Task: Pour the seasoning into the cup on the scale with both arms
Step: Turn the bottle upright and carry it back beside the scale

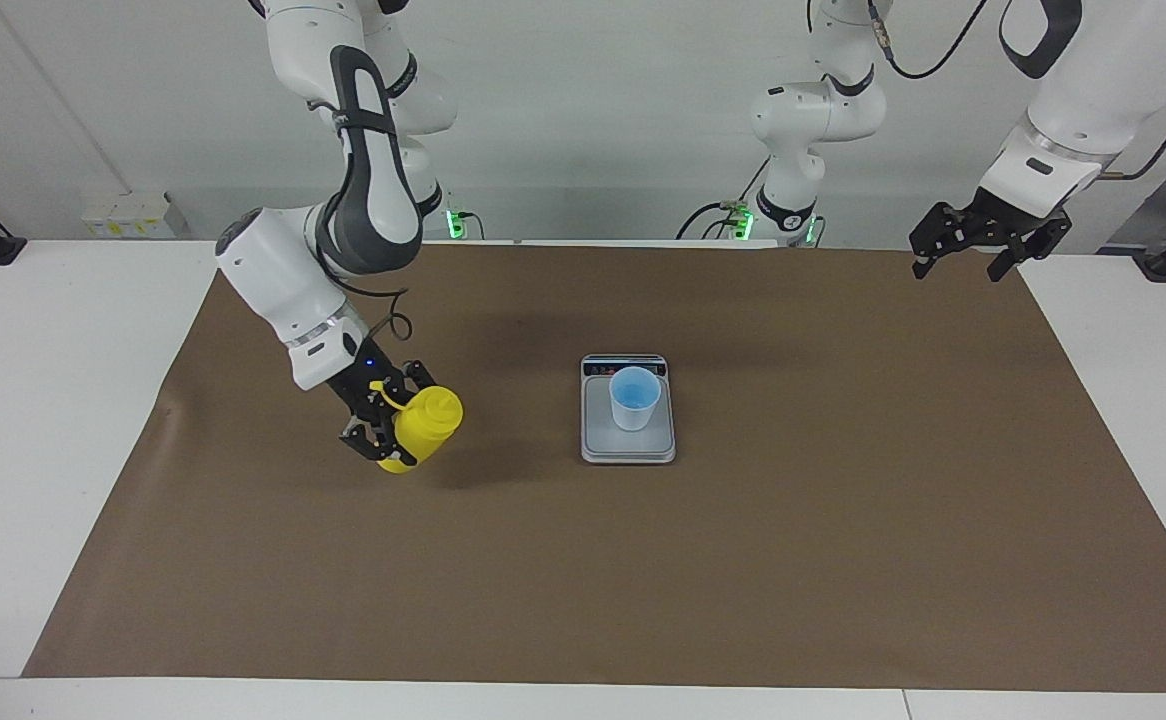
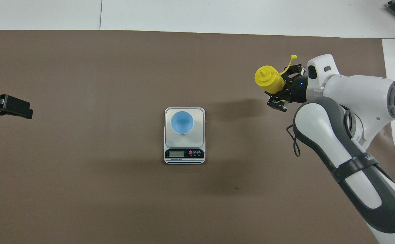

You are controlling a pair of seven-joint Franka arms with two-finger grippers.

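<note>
The right gripper [image 1: 380, 432] was clamped on the yellow squeeze bottle [image 1: 423, 425], its nozzle hard to make out; the left gripper [image 1: 973, 245] waited with fingers spread, holding nothing.

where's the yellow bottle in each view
Facing view: yellow bottle left of centre, held by the right tool, toward the right arm's end of the table.
Overhead view: upper right, same grip.
Shared landmark: scale carrying the cup.

A brown mat [image 1: 843, 560] covers the white table [image 1: 43, 400].
</note>
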